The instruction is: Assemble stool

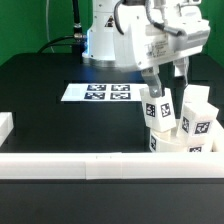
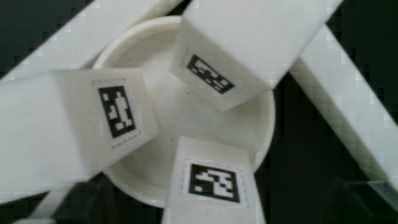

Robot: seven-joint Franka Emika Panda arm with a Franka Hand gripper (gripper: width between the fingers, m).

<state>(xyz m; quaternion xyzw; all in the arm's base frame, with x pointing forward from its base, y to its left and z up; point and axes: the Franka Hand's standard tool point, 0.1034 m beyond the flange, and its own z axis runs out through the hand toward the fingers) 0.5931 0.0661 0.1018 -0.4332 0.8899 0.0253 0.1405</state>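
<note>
The white round seat [image 1: 176, 143] lies by the front rail at the exterior view's right. It fills the wrist view [image 2: 169, 110]. Three blocky tagged legs stand up from it. In the exterior view one is at the seat's left [image 1: 152, 112] and two at its right, one behind the other. In the wrist view they splay outward [image 2: 112, 108], [image 2: 217, 70], [image 2: 217, 180]. My gripper [image 1: 166, 94] is open, its fingers straddling the top of the left leg. In the wrist view that leg runs between the jaws [image 2: 217, 214], with gaps on both sides.
The marker board [image 1: 97, 92] lies flat on the black table behind the stool. A long white rail [image 1: 80, 166] runs along the front edge. A short white rail piece [image 1: 5, 126] sits at the exterior view's left. The robot base [image 1: 105, 40] stands at the back.
</note>
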